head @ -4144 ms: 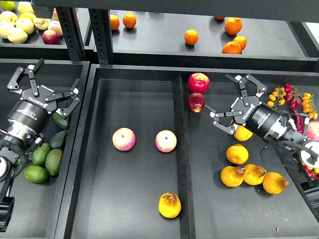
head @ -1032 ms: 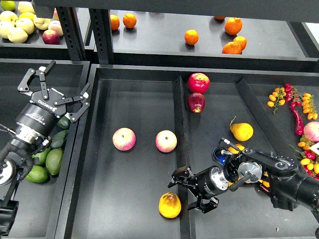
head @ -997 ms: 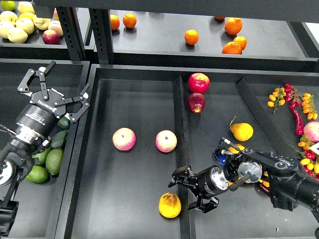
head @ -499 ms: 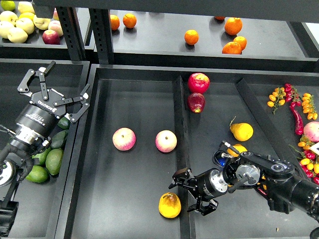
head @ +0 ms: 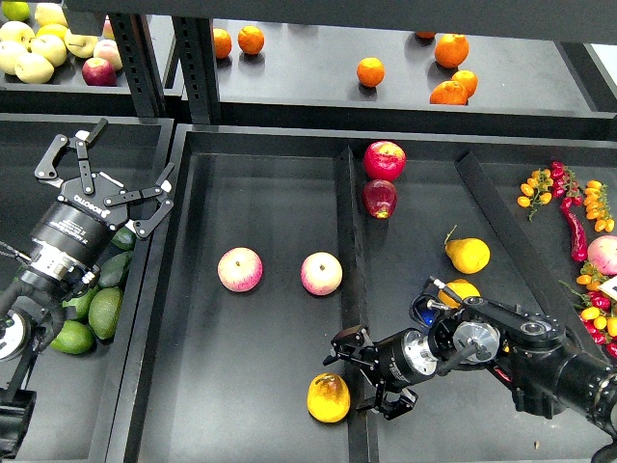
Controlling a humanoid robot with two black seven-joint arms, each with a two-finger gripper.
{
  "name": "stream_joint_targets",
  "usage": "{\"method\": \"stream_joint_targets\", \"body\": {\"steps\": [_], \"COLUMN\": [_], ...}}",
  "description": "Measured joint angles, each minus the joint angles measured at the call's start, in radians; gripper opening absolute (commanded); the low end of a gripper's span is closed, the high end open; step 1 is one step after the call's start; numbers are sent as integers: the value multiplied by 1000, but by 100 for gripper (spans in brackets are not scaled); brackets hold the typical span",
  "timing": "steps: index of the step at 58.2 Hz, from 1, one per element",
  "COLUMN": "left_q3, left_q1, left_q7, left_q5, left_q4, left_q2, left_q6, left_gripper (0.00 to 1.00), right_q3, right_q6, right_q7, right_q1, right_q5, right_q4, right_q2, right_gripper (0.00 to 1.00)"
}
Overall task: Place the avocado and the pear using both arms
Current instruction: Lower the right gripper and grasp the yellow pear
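Observation:
The pear [head: 328, 397], golden-yellow with a brown-orange blotch, lies at the front of the middle tray. My right gripper [head: 364, 372] is open, low over the tray divider just right of the pear, fingers spread toward it, not touching. Several green avocados [head: 94, 307] lie in the left bin, partly hidden by my left arm. My left gripper [head: 116, 169] is open and empty, raised above and behind the avocados.
Two pink apples [head: 240, 269] [head: 321, 273] lie mid-tray. Two red apples [head: 384, 160] and plain yellow pears [head: 468, 255] sit in the right tray. A divider [head: 349, 289] runs between trays. Oranges [head: 370, 71] and pale apples [head: 29, 48] are on the back shelf.
My right arm swung from the right tray's back down to the front beside the pear, and has edged slightly lower and left. My left gripper shifted a little right.

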Motion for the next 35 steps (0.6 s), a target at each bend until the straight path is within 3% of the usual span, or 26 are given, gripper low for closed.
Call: {"method": "stream_joint_targets", "body": {"steps": [7, 19, 35], "left_q3": [0, 0, 4], "left_q1": [0, 0, 6], "left_q7": [0, 1, 3], "left_q5": [0, 0, 0], "left_q4": [1, 1, 3], "left_q2": [0, 0, 0], "left_q6": [-1, -1, -12], "left_gripper": [100, 100, 100], "right_q3": [-11, -20, -18], "right_q6": [0, 0, 0], "right_q7": [0, 0, 1], "right_q1": [-3, -22, -25], "right_q5": [32, 31, 30], "right_q4": [-9, -10, -15], "right_q2": [3, 18, 26], "right_gripper": [54, 44, 22]}}
